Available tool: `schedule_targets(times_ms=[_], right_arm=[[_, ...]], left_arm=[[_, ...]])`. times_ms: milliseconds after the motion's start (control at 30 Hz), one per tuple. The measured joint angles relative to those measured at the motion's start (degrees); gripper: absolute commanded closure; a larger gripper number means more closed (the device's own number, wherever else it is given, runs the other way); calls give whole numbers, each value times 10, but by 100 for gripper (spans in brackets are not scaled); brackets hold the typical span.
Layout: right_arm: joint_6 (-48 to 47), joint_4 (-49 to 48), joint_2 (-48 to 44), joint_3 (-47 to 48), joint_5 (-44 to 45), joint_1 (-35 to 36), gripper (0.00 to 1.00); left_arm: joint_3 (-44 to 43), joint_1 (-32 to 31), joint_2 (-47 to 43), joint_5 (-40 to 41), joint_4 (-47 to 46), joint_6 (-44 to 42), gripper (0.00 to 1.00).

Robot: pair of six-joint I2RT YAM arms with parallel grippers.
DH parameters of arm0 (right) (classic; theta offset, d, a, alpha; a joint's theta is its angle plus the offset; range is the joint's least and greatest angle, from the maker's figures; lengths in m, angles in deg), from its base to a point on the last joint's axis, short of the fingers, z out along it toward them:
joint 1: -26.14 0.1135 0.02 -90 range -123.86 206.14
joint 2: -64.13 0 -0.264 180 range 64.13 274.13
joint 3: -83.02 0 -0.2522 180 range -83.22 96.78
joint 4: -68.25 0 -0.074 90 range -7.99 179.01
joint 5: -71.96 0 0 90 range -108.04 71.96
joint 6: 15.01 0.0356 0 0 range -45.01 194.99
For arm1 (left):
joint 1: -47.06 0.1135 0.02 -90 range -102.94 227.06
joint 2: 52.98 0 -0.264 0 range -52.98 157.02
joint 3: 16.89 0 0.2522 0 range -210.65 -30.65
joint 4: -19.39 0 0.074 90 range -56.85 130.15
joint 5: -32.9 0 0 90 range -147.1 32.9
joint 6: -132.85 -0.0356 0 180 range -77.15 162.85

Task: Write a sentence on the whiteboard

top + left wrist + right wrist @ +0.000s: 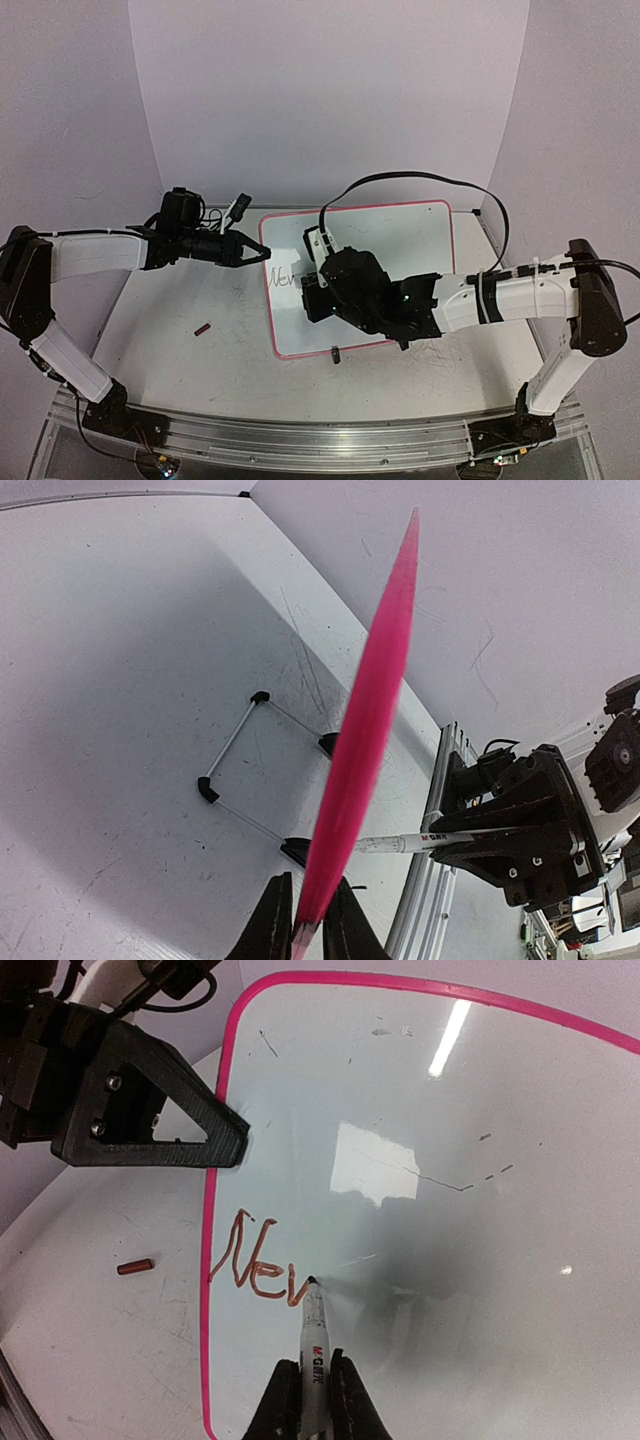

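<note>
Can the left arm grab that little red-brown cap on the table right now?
Probably not yet. The cap lies in the open with nothing over it, but the left gripper is shut on the whiteboard rim and would have to let go first.

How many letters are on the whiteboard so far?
3, in one row near the whiteboard's left rim: N, then e, then a v-shaped third ending at the marker's tip. Nothing hides them.

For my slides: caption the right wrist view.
Right pincer presses marker to unfinished sentence on whiteboard; left pincer clamps rim.
</note>
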Motion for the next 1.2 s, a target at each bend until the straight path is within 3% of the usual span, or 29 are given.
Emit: schedule_targets(times_ms=[1200], right_arm=[[39,4,-14,-27,-10,1,100]], left_arm=[[0,0,0,0,0,0,89]])
